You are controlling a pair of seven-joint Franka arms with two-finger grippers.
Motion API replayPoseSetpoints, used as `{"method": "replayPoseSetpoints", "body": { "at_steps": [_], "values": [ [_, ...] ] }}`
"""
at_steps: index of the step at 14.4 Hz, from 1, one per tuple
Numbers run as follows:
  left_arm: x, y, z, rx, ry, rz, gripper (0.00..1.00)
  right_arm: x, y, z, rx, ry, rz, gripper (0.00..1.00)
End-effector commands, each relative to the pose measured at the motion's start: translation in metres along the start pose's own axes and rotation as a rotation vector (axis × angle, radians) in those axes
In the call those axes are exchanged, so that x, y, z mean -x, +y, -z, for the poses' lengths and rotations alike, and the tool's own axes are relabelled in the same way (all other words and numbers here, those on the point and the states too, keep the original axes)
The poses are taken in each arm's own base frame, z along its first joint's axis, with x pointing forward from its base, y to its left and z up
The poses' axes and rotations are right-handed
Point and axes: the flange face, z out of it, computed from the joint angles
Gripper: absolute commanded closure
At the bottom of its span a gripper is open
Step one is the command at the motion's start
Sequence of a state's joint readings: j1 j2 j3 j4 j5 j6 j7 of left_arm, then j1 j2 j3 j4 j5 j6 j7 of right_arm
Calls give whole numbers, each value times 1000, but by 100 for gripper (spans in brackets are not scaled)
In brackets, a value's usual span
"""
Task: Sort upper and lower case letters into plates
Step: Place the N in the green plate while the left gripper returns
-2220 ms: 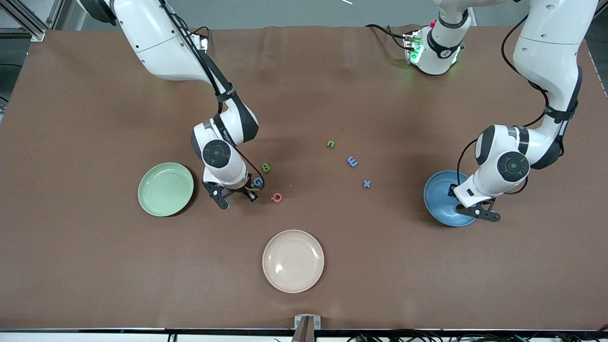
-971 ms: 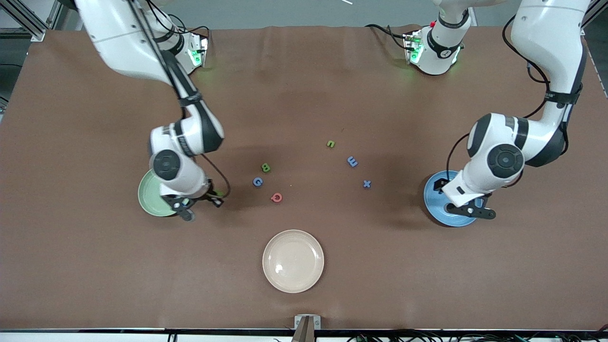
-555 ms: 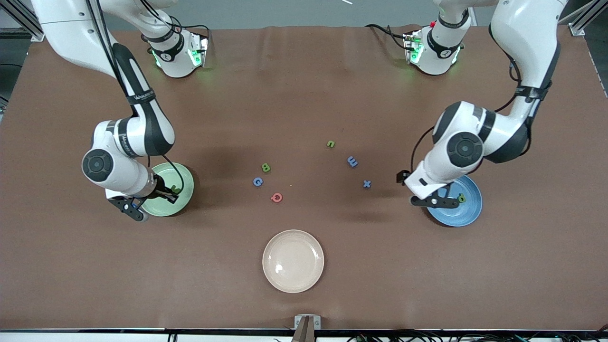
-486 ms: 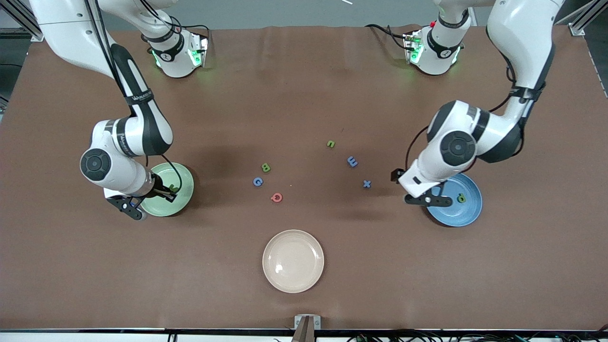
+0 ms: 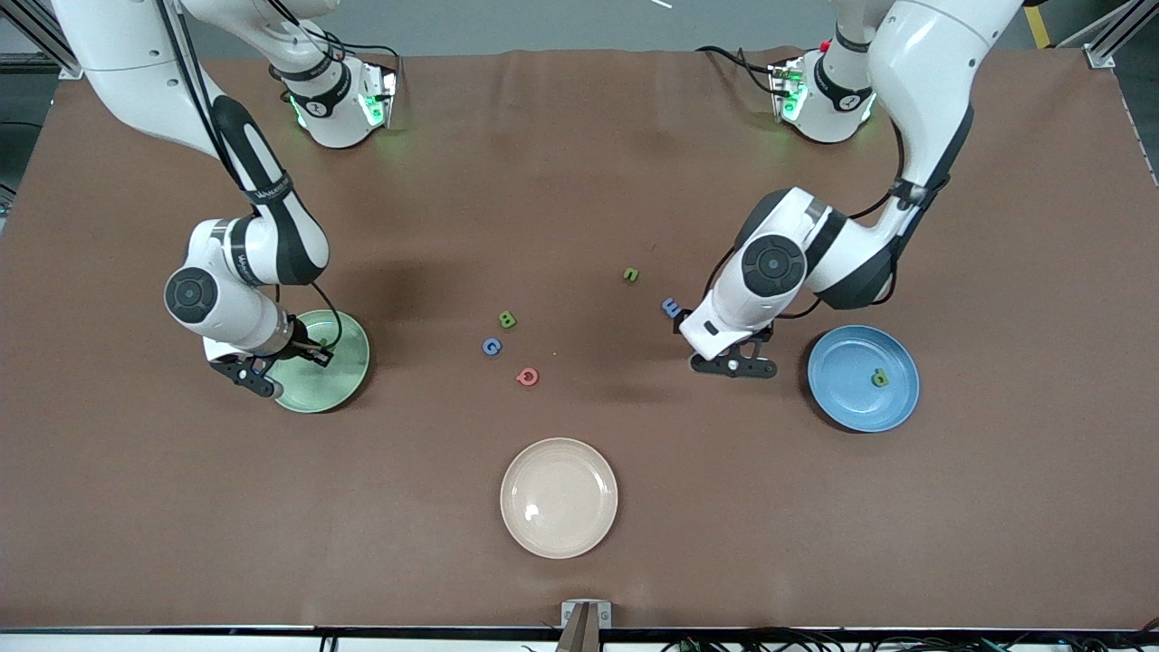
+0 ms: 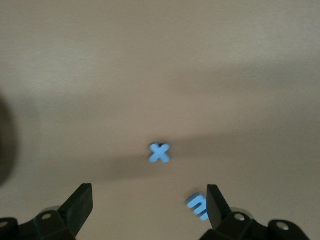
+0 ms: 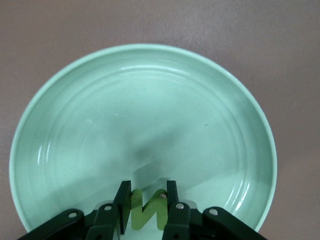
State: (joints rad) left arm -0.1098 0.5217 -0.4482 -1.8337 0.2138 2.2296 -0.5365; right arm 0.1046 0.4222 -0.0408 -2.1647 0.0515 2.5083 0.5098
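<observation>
Three plates on table (image 5: 579, 163): green plate (image 5: 349, 376) toward the right arm's end, blue plate (image 5: 851, 403) toward the left arm's end, beige plate (image 5: 559, 497) between them and nearest the front camera. All round, lying flat, so no long axis to call.

Right gripper (image 7: 145, 202) over green plate's middle, fingers clamped on a lime letter N (image 7: 145, 209), held upright between the pads, not touching the plate.

Left gripper (image 6: 147, 207) over bare table beside blue plate, fingers wide, nothing held. Blue x (image 6: 160, 153) lies flat below it, centred between the fingers; blue m (image 6: 197, 205) just beside one fingertip.

Green letter (image 5: 879, 377) lies in blue plate; can't read it for sure.

Loose near mid-table: green B (image 5: 507, 319), blue G (image 5: 491, 346), red Q (image 5: 527, 376), small green letter (image 5: 631, 273) farther from camera.
</observation>
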Motion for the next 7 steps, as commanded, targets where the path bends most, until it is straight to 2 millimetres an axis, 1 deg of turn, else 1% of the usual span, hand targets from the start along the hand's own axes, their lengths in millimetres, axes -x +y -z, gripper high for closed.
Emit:
{"method": "replayPoseSetpoints", "body": {
  "at_steps": [1,2,3,4,5,6,7],
  "values": [
    [-8,3,-15,20,8,5,1,9,5,9,-6,5,19,33],
    [-7,4,-22,14,9,-6,6,8,4,12,-7,8,20,0],
    [-3,11,-30,-12,15,-42,13,6,1,16,-11,14,24,0],
    [-1,15,-38,-38,21,-46,17,2,-6,25,-21,30,29,0],
    [0,16,-44,-59,29,-25,18,0,-13,36,-17,16,24,0],
    [0,16,-52,-79,36,-12,19,-1,-27,50,-13,-3,17,0],
    [2,22,-59,-92,52,-15,19,-3,-40,65,-4,-19,-14,0]
  ]
}}
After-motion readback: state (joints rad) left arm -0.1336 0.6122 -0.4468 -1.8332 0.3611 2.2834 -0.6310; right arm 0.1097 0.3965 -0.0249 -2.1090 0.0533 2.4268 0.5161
